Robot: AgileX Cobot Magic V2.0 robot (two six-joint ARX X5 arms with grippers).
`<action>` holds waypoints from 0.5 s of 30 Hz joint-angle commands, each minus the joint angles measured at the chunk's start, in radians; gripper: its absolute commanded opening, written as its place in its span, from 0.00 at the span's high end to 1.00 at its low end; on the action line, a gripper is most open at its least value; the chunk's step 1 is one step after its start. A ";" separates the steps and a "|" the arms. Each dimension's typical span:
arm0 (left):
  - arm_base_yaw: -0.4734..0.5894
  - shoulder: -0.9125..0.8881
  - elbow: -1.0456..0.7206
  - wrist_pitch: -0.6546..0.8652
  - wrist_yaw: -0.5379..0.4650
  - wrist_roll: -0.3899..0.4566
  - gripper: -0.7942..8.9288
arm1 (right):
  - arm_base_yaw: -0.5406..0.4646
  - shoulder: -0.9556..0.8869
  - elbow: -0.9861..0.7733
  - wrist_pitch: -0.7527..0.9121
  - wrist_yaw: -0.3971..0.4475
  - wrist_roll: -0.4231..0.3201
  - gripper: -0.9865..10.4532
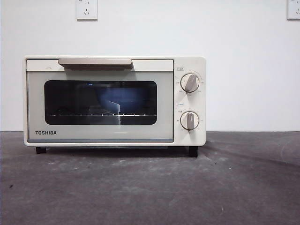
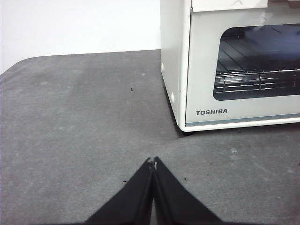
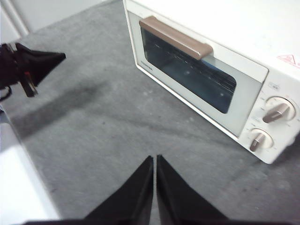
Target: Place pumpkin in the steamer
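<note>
The steamer (image 1: 115, 101) is a cream-white TOSHIBA box with a dark glass door, standing at the back of the table with its door closed. Through the glass a wire rack shows, with a bluish shape behind it. The pumpkin is out of view. My left gripper (image 2: 153, 161) is shut and empty over bare table, off the steamer's (image 2: 234, 65) left front corner. My right gripper (image 3: 154, 158) is shut and empty, raised above the table in front of the steamer (image 3: 211, 61). The left gripper (image 3: 40, 63) also shows in the right wrist view.
A beige handle (image 1: 95, 63) runs along the door's top, and two round knobs (image 1: 190, 82) sit on the right panel. Dark grey table (image 1: 150, 187) spreads in front. A white wall with sockets (image 1: 86, 9) stands behind.
</note>
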 commanded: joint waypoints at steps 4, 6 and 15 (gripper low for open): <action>-0.001 -0.002 -0.020 -0.006 -0.004 -0.001 0.91 | -0.085 -0.023 0.008 0.020 0.027 -0.075 0.91; -0.001 -0.002 -0.020 -0.006 -0.004 -0.001 0.91 | -0.159 -0.045 0.002 0.029 0.021 -0.075 0.91; -0.001 -0.001 -0.020 -0.006 -0.004 -0.001 0.91 | -0.543 -0.311 -0.259 0.241 -0.068 -0.090 0.91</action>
